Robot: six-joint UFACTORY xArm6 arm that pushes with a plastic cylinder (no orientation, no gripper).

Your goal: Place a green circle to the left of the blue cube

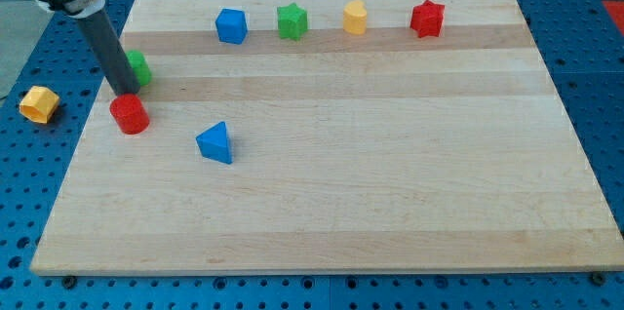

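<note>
The green circle [140,68] sits near the board's left edge, partly hidden behind the rod. The blue cube [231,25] stands at the view's top, left of centre, up and to the right of the green circle. My tip [123,91] rests on the board just left of the green circle's lower edge, touching or nearly touching it, and just above the red circle [129,114].
A blue triangular block [215,142] lies below and right of the red circle. Along the view's top stand a green star [292,20], a yellow block [355,18] and a red star [427,19]. A yellow block [39,104] lies off the wooden board [390,174], on the left.
</note>
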